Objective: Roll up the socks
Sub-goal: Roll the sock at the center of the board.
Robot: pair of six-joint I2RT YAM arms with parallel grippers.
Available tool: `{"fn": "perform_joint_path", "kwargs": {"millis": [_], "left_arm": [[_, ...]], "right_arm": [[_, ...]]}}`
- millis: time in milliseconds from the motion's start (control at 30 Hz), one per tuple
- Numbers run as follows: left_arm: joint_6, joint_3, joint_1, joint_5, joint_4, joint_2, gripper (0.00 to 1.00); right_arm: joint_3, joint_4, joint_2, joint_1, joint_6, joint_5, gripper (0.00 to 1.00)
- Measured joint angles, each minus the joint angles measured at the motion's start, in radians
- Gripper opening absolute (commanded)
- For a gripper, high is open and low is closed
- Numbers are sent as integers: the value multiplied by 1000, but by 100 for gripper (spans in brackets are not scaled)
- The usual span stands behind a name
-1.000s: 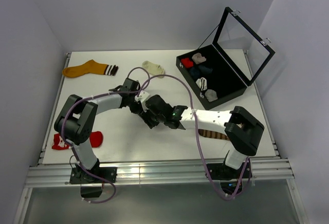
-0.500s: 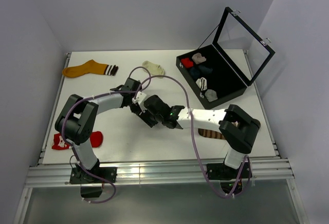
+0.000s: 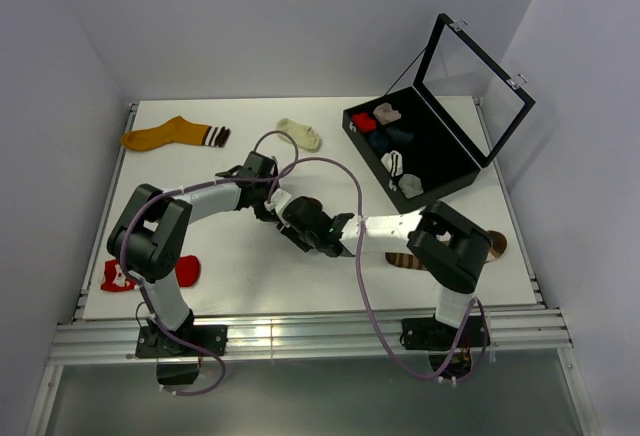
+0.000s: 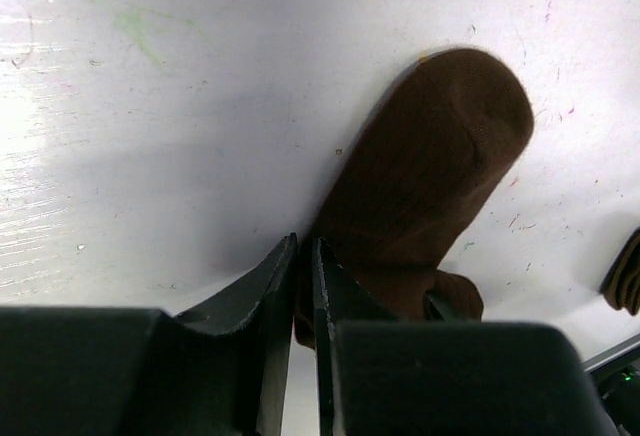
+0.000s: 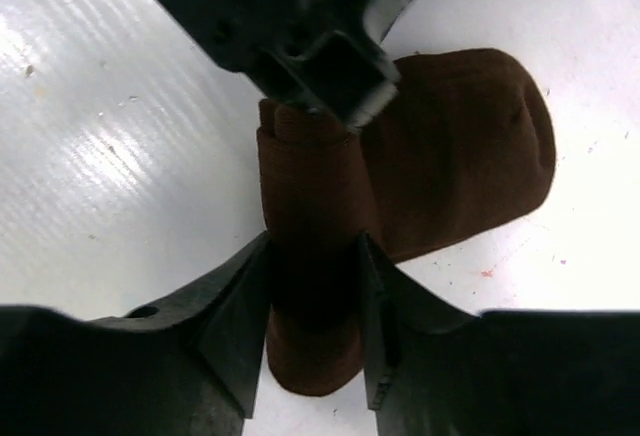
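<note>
Between right end effector (image 5: 315, 248) jaws, brown sock (image 5: 460, 156)

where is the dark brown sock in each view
left wrist: dark brown sock centre-right, just beyond the fingertips.
right wrist: centre, its folded part held in the right gripper.
top external: mostly hidden where both grippers meet mid-table.
shared landmark: left gripper, also at the top of the right wrist view.
</note>
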Motion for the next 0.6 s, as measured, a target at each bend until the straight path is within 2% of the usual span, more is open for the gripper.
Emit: {"fn": "perform_joint_path", "kwargs": {"millis": [100, 133, 200, 333, 467, 600], "left_arm": [[7, 0, -1, 0, 0, -1, 24], [6, 0, -1, 0, 0, -2, 26], [7, 0, -1, -4, -3, -6, 32], [4, 0, 0, -23, -20, -20, 39], [0, 0, 7, -30, -29, -24, 37], [-6, 0, 11, -31, -33, -21, 30]], "right_arm": [[-17, 27, 0, -6, 8, 6, 21], [-20, 32, -1, -8, 11, 5, 9], [-22, 37, -3, -13, 21, -9, 0], [-17, 22, -11, -39, 35, -86, 0], [-2, -15, -20, -70, 62, -177, 0], [-2, -52, -35, -70, 62, -227, 0]]}}
